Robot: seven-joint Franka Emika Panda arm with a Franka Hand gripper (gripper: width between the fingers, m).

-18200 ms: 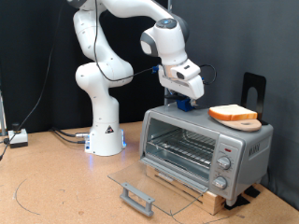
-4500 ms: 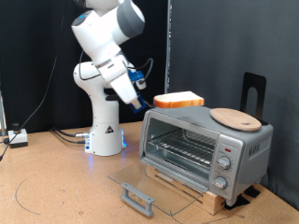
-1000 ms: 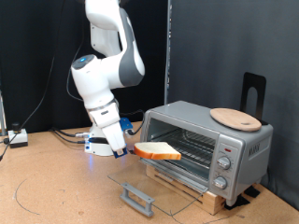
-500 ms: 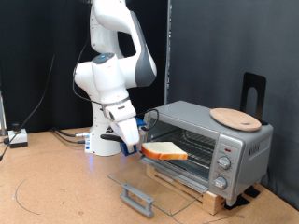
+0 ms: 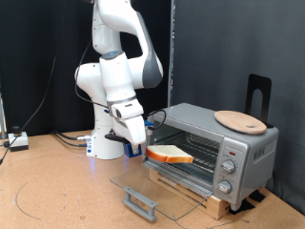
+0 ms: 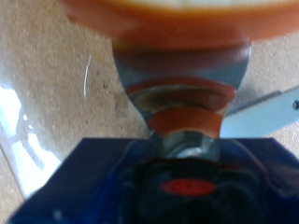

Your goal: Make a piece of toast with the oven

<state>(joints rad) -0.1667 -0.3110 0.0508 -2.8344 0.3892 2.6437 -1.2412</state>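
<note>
A brown tabletop [image 5: 48, 196] carries the scene. On it stand the white robot base [image 5: 107, 143], a wooden slat base [image 5: 205, 196] under the oven [image 5: 214, 143], and the oven's open glass door [image 5: 143, 189], lying flat. Cables [image 5: 67, 138] trail towards the exterior view's left.

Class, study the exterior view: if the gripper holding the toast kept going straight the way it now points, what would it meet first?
The gripper holds the piece of toast and points almost straight down. The toast would probably meet the open glass door first, though depth is unclear.
</note>
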